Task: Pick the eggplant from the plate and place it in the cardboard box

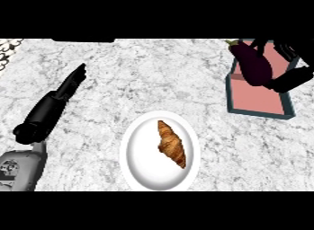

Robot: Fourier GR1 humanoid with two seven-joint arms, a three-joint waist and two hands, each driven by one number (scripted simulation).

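One eggplant is held in the curled fingers of the right hand above one box, one croissant lies on one plate, and the left hand is kept straight-fingered, touching nothing.

**What I cannot see**

My right hand runs off the right edge, so its palm is lost to me. The eggplant it holds hides the box's far left corner. My left forearm is cut off at the near edge.
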